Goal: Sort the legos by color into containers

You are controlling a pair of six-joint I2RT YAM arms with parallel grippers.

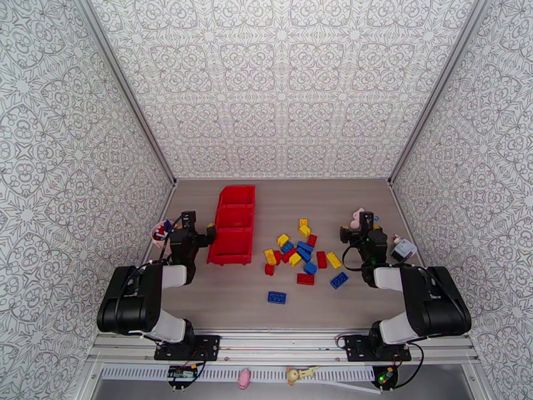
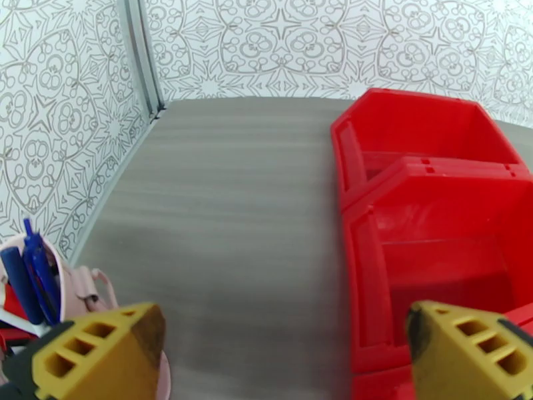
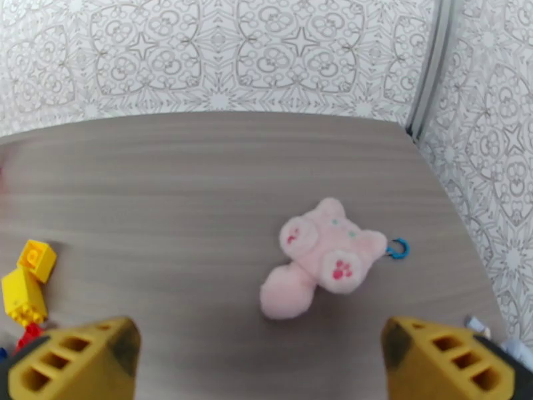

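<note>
Your legos (image 1: pixel 303 251), small glossy studded bricks in red, blue and yellow, lie scattered on the wood-grain counter (image 1: pixel 346 201) between the arms, just right of the containers (image 1: pixel 233 225), three joined smooth red rectangular bins in one row. Your left pincer (image 2: pixel 285 338) hangs beside the bins, spread wide and holding nothing. Your right pincer (image 3: pixel 260 345) gapes just as wide, empty, near a fuzzy pink plush toy (image 3: pixel 326 255).

Probably a robot lab test cell: patterned wall panels (image 1: pixel 280 81) box in a wood-grain table (image 1: pixel 220 301).
</note>
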